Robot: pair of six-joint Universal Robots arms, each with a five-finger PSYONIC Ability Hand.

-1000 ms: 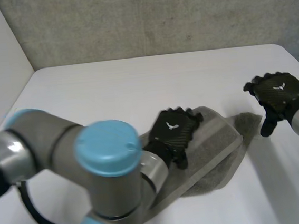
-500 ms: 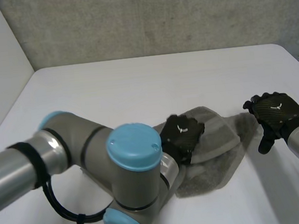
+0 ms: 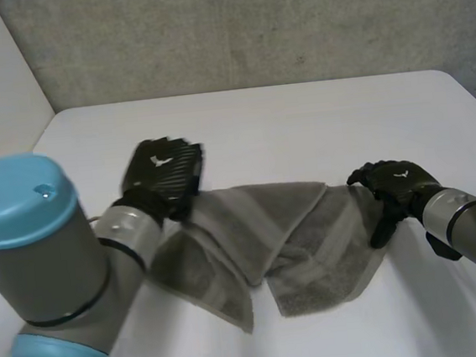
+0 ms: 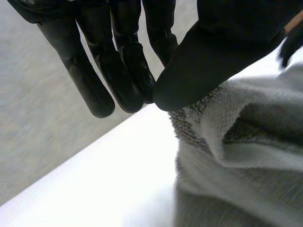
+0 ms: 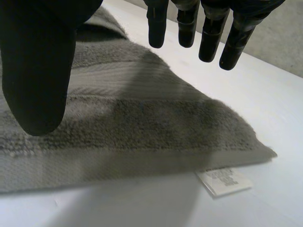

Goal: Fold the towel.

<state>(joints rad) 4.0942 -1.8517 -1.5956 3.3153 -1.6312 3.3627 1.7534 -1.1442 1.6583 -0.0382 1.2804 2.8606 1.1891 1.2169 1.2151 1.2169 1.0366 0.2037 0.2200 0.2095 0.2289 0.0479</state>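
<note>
Head view: grey towel (image 3: 303, 240) sits rumpled on the white table (image 3: 300, 122), stretched between both hands. Left hand (image 3: 163, 173) pinches one end between thumb and fingers, apparently raised a little. Right hand (image 3: 394, 182) rests at the opposite end, fingers straight, gripping nothing. Risk: the thin pinch slips, or the unheld end drags along and the fold bunches. No container here; the towel lies directly on the table.

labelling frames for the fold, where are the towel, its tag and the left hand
towel (image 3: 312, 243), head view, flat right part
tag (image 5: 223, 181), right wrist view, middle of the white label
left hand (image 3: 163, 170), head view, back of the hand
</note>
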